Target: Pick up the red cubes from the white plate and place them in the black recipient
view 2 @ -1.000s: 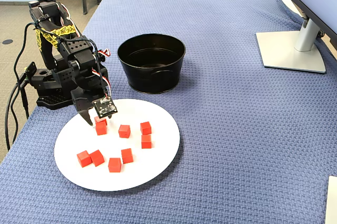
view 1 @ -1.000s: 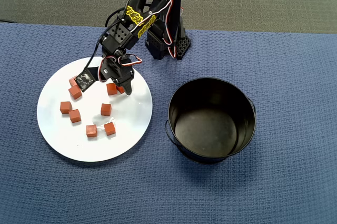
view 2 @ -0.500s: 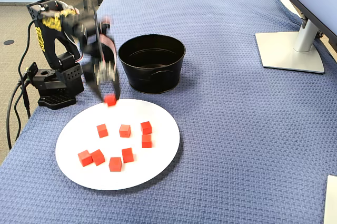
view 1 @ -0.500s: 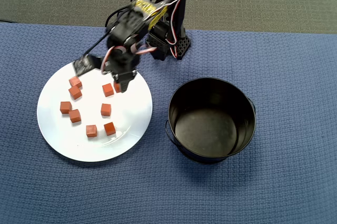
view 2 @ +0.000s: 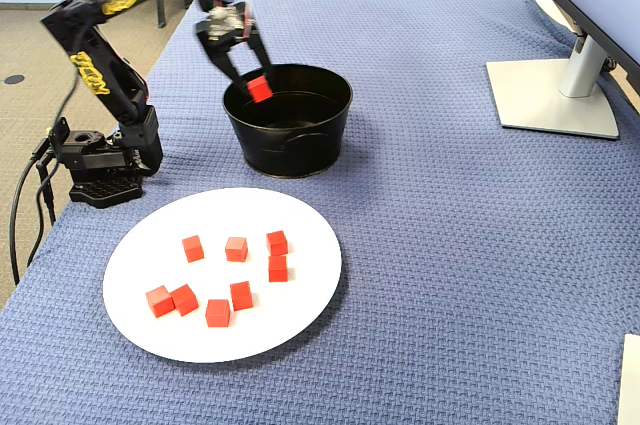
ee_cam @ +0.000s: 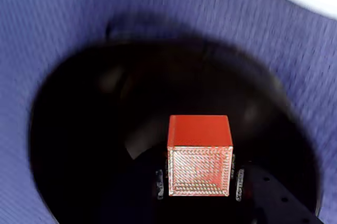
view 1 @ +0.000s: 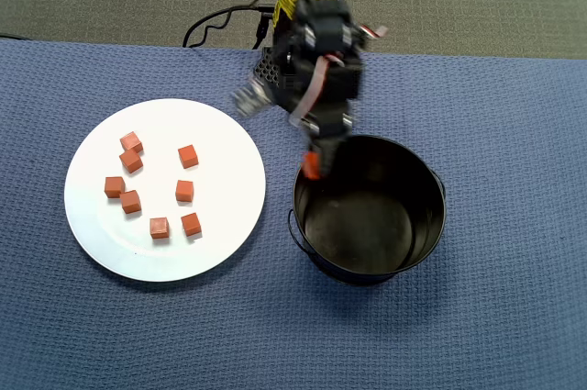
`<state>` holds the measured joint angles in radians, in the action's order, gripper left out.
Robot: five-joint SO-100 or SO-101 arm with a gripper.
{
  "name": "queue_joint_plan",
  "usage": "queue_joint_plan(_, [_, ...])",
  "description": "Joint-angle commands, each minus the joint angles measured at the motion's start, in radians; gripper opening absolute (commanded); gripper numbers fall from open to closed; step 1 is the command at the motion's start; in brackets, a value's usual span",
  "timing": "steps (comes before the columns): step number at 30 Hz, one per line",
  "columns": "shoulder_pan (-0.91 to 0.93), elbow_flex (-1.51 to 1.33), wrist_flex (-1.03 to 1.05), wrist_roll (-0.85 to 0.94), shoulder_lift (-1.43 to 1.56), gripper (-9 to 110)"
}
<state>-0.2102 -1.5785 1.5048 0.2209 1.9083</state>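
Our claw grips a light, rigid red cube by opposite flat faces above the black pot.

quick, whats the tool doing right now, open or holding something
Tool: closed on one red cube, held over the rim of the black pot.

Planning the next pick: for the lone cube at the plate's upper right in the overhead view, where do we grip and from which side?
Take that red cube from straight above, jaws on two opposite flat side faces. It lies flat on the white plate with clear gaps to its neighbours, so the fingers fit around it. The gripper is currently shut on another cube over the black pot.
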Motion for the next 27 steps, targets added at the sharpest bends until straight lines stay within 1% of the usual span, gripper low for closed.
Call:
queue_joint_plan(1, [-0.190,0.058,-0.017,0.028,-0.087,47])
queue_joint_plan(3, [-0.167,0.035,-0.034,0.080,-0.074,46])
queue_joint_plan(5, [-0.066,0.035,-0.032,0.127,-0.035,38])
queue_joint_plan(7, [0.061,0.058,0.015,0.230,-0.005,33])
queue_joint_plan(10, [0.285,0.067,0.083,0.463,0.034,31])
queue_joint_plan(12, [0.448,0.032,0.087,0.660,0.051,31])
queue_joint_plan(15, [0.681,-0.106,-0.026,0.884,0.081,31])
queue_joint_plan(18, [0.838,-0.224,-0.150,1.032,0.048,30])
queue_joint_plan(19, [0.876,-0.249,-0.179,1.083,0.026,30])
queue_joint_plan(23, [1.003,-0.353,-0.308,1.384,-0.052,29])
queue_joint_plan(25, [1.035,-0.367,-0.364,1.473,-0.101,29])
queue_joint_plan(27, [1.049,-0.341,-0.360,1.526,-0.149,28])
